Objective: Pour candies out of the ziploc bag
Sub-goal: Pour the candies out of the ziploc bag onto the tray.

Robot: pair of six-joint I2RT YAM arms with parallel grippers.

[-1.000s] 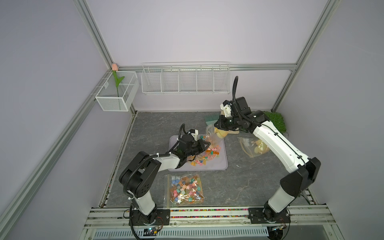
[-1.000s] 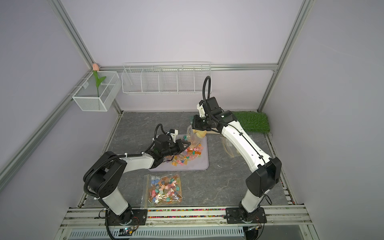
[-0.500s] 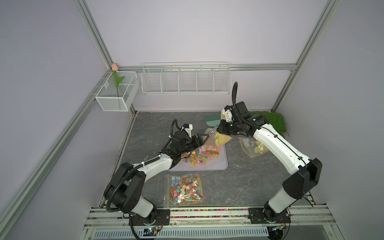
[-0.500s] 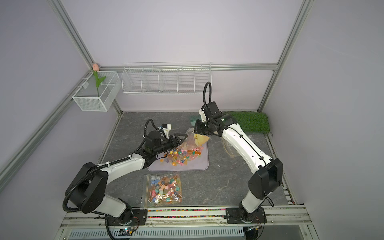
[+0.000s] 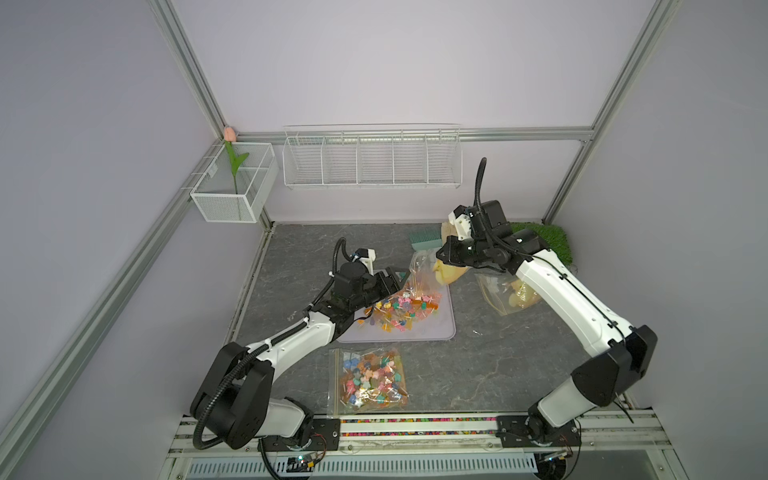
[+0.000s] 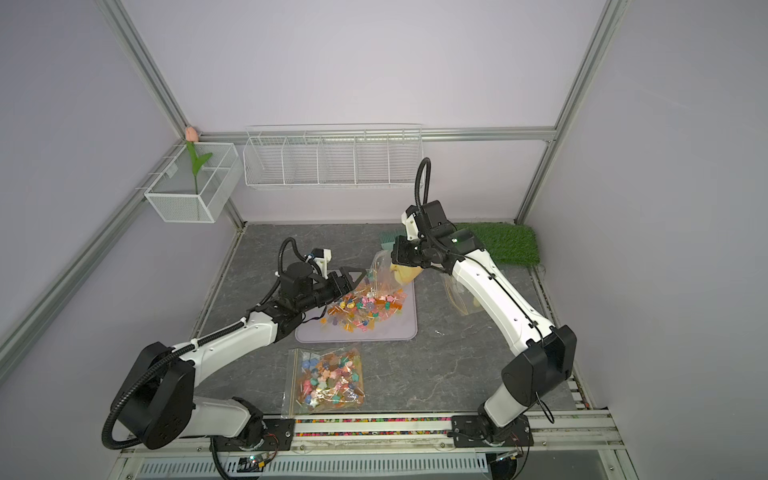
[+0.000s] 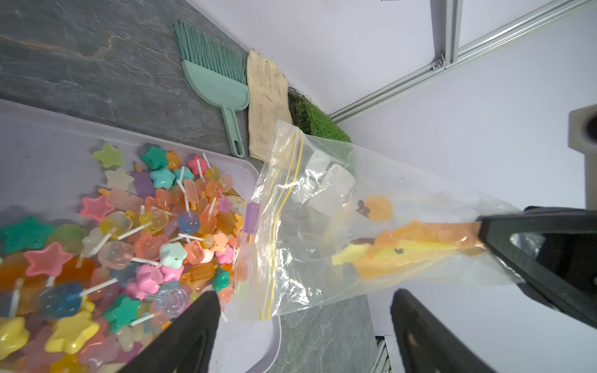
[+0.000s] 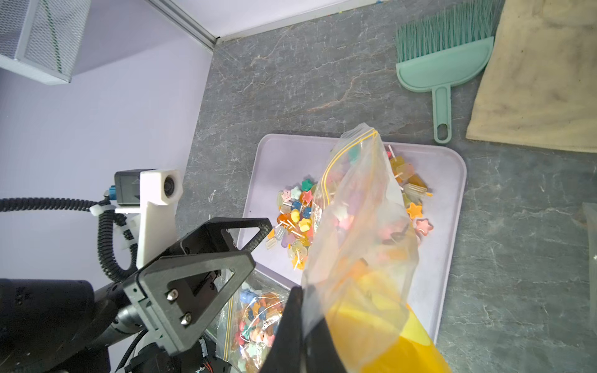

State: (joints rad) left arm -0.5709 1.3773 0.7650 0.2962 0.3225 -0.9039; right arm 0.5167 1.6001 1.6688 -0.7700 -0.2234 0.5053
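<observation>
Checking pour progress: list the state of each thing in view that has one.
held ziploc bag, raised, mouth open over the tray, no pieces left inside.
candies, heaped on the tray.
tray, flat on the table.
second bag, lying flat, full.
third bag, lying beside the tray.
left end effector, open, empty.
right end effector, shut on the held ziploc bag.

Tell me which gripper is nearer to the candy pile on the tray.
Left. The left gripper, open, hangs right at the edge of the candies on the tray. The right gripper sits higher beyond them, shut on the ziploc bag.
</observation>
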